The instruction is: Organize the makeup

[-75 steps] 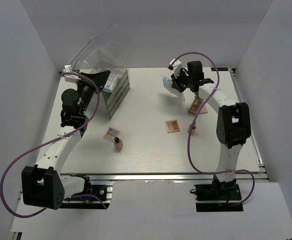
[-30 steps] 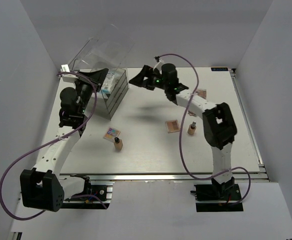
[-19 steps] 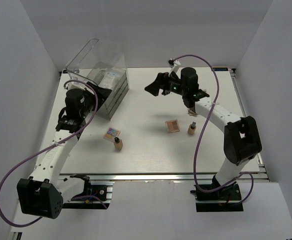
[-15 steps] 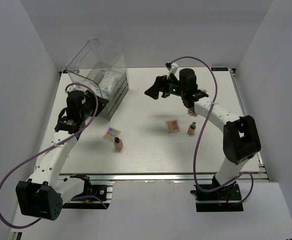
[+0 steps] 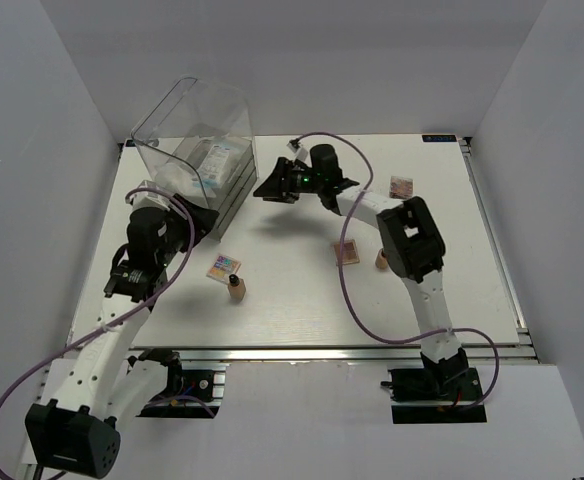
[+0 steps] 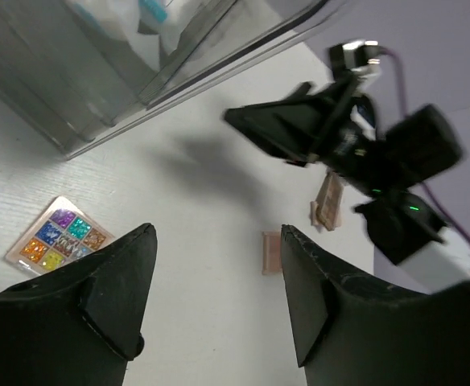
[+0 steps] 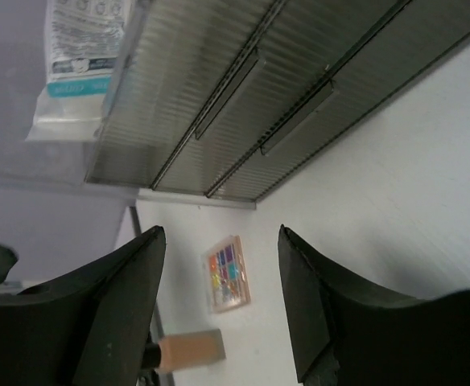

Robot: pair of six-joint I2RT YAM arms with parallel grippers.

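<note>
The makeup is spread over the table. A colourful palette (image 5: 223, 266) (image 6: 58, 245) (image 7: 228, 273) lies beside a tan bottle (image 5: 236, 290) (image 7: 191, 350). A tan palette (image 5: 345, 251) (image 6: 271, 252) and a second bottle (image 5: 382, 259) lie right of centre. Another palette (image 5: 400, 186) lies further back. A clear packet (image 5: 212, 160) (image 7: 78, 56) rests in the top of the drawer box (image 5: 227, 185). My left gripper (image 5: 197, 216) (image 6: 216, 241) hangs open and empty near the box's front left. My right gripper (image 5: 269, 188) (image 7: 220, 241) is open and empty, pointing at the drawer fronts.
The drawer box has a tall clear cover (image 5: 187, 115) standing over its top at the back left. Its ribbed drawer fronts (image 7: 299, 104) fill the upper part of the right wrist view. White walls close in the table on three sides.
My left gripper has opened and pulled back down from the box top, and the clear cover sits lower. My right gripper has swung left toward the drawers, its jaws wider.
</note>
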